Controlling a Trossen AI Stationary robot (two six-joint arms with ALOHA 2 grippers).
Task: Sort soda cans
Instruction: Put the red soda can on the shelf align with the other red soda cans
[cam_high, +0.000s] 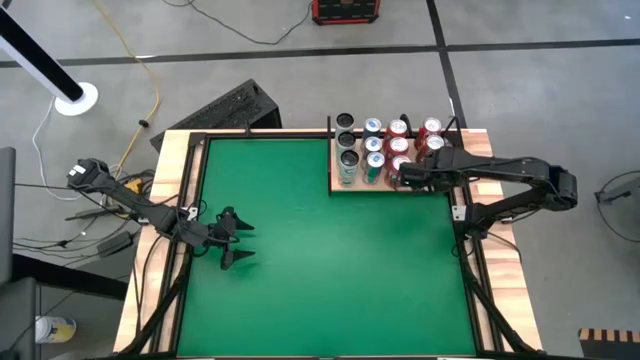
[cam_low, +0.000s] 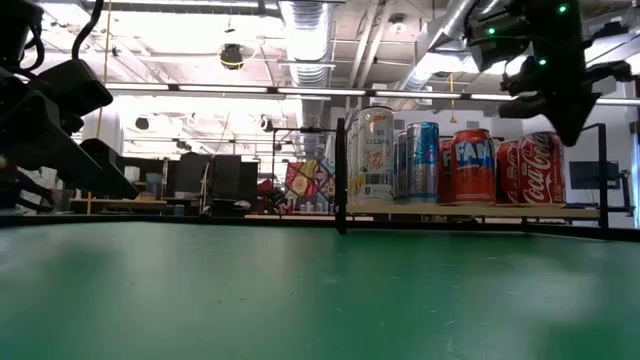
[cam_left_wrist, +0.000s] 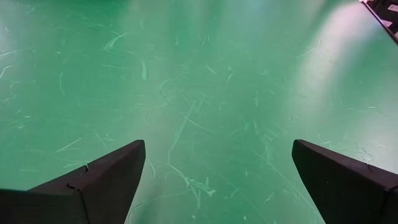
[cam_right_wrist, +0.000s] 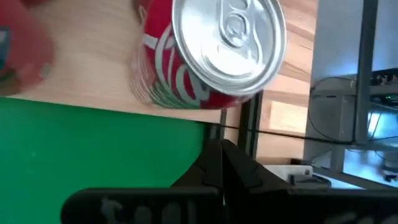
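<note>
High view shows the cylindrical red, teal and dark soda cans (cam_high: 385, 150) all standing in colour columns on the pale wooden tray (cam_high: 440, 186) at the far right corner of the green felt table (cam_high: 320, 260), so the sorting looks essentially finished. The right gripper (cam_high: 402, 179) hovers clenched and empty beside the red cans; the left gripper (cam_high: 240, 243) waits splayed wide over bare felt. Readable labels: "Fanta" and "Coca-Cola".
</note>
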